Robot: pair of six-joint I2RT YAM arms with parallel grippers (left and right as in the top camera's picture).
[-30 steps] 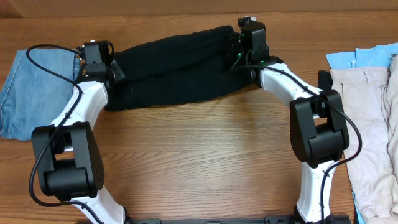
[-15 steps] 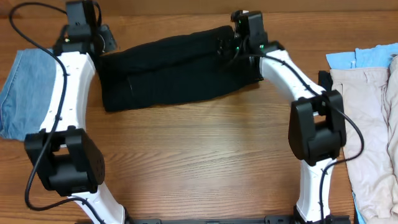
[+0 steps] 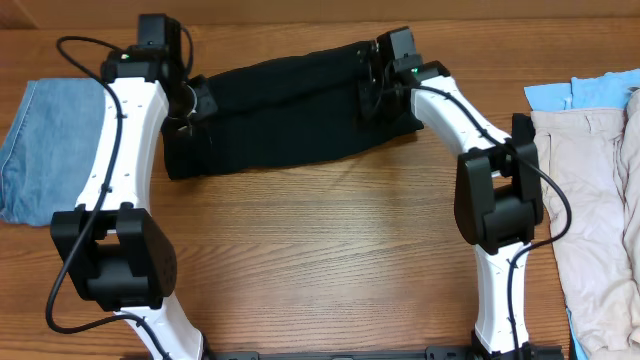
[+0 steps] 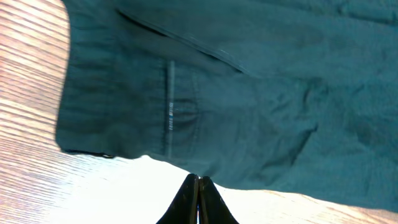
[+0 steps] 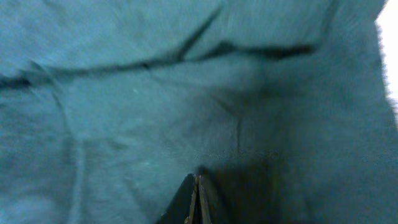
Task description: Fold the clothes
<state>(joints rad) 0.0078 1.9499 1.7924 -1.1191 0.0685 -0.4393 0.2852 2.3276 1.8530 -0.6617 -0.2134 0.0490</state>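
One brown wood-grain table (image 3: pixel 330 250) carried everything you had to work with. Across its far side lay the plain black shorts-like cloth garment (image 3: pixel 290 110), spread flat. Its long axis ran left to right and rose slightly toward the right end.

A folded blue denim piece (image 3: pixel 30 150) sat at the left edge, apart from the garment. Beige cloth garments (image 3: pixel 590 200) over a light blue cloth (image 3: pixel 590 92) lay at the right edge, well apart from it.

Your left gripper (image 3: pixel 195 100) stood at the garment's left end and your right gripper (image 3: pixel 372 90) over its right end, so each arm was the nearer one to its own end.

In the left wrist view, the left gripper (image 4: pixel 198 182) had its jaws pressed together with nothing between them. The tips were over bare wood, just short of the hem, with the cloth lying directly ahead.

In the right wrist view, the right gripper (image 5: pixel 196 180) was likewise closed, with the tips down against the cloth. No fold could be seen caught between them.

The fabric read as soft, matte and lightly rumpled, with a ribbed band at the left end. A short line of pale stitching (image 4: pixel 170 99) and a dark crease (image 5: pixel 217 53) were noted.

In my judgement, any fold across the long axis required you to open the jaws first.
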